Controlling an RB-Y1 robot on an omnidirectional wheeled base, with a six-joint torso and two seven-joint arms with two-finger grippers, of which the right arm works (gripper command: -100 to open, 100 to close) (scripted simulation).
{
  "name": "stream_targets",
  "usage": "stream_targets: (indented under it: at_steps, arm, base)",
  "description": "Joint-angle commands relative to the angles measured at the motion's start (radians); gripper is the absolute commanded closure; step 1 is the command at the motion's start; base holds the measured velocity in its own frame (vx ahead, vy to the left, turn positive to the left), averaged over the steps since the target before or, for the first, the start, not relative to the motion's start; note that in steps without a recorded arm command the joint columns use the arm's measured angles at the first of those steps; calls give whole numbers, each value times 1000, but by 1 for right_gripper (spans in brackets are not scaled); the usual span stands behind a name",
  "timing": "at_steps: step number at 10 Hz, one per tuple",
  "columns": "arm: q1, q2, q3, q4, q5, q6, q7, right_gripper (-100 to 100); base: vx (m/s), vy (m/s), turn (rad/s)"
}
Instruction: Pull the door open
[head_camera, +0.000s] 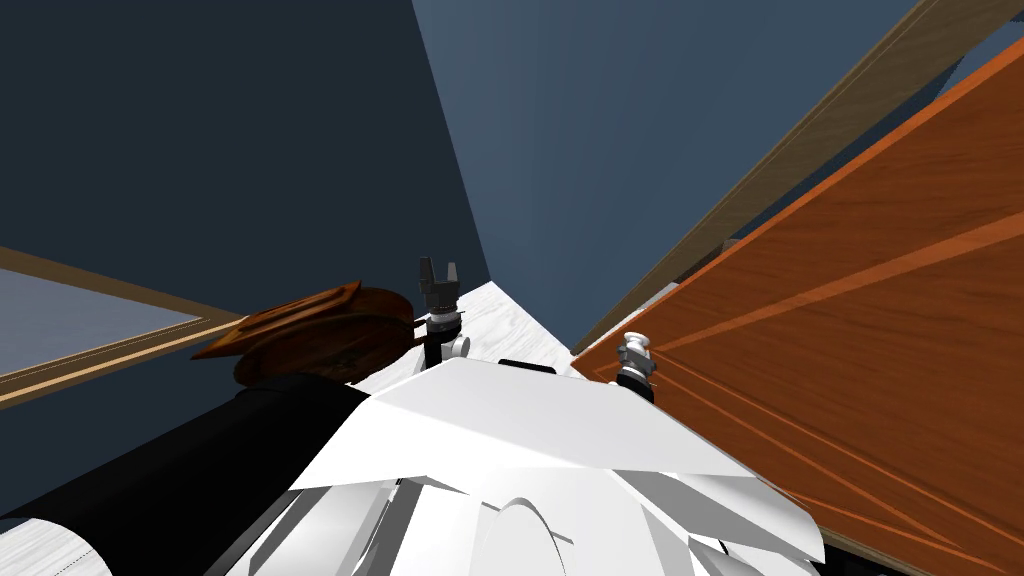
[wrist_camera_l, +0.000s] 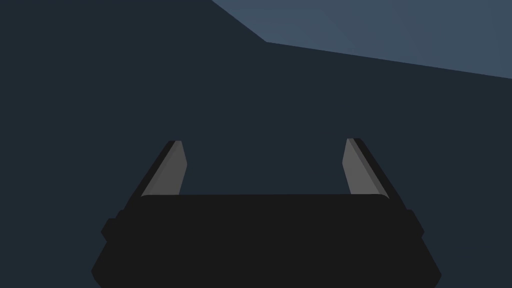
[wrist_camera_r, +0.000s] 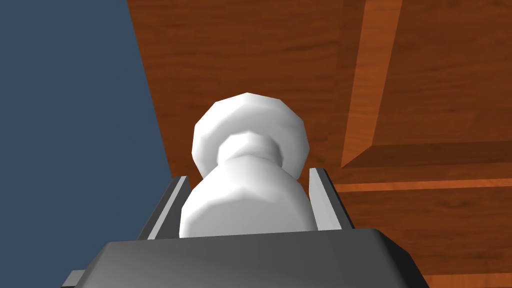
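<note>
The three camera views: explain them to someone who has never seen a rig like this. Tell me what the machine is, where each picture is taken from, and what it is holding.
This is a two-armed robot standing close to a reddish-brown wooden door. The head view is taken from a camera on its head, looking steeply down and forward. Each wrist view comes from a camera on one hand, looking along that hand's two thin fingers. In the right wrist view, the right gripper is shut on the white door knob, with its fingers pressing the knob's sides. The left gripper is held up in front of the robot, with its fingers open and nothing between them.
</note>
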Motion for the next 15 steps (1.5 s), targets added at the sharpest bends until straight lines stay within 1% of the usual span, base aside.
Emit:
stream_targets:
  at_steps: [1, 3, 4, 8, 9, 11, 12, 13, 14, 15]
  arm:
    - [0, 2, 1, -1, 0, 0, -1, 100]
    - [0, 2, 1, -1, 0, 0, -1, 100]
    - [5, -3, 21, -9, 10, 2, -14, 100]
    - [16, -13, 65, -30, 32, 3, -46, 100]
    - [20, -17, 82, -39, 40, 3, -58, 100]
    - [26, -23, 107, -51, 53, 4, -76, 100]
    - [28, -25, 117, -56, 58, 4, -84, 100]
    - [25, -23, 109, -51, 54, 9, -74, 100]
    - [35, -30, 135, -60, 67, 5, -91, 100]
    - [39, -35, 146, -65, 73, 3, -99, 100]
  base:
    - [-11, 2, 5]
    - [0, 0, 0]
    - [-128, -5, 51]
    - [-222, 6, 70]
    - [-234, 33, 73]
    - [-243, 10, 55]
    - [-221, -22, 61]
    - [-102, -6, 29]
    - [-158, -36, 73]
    - [-254, -23, 90]
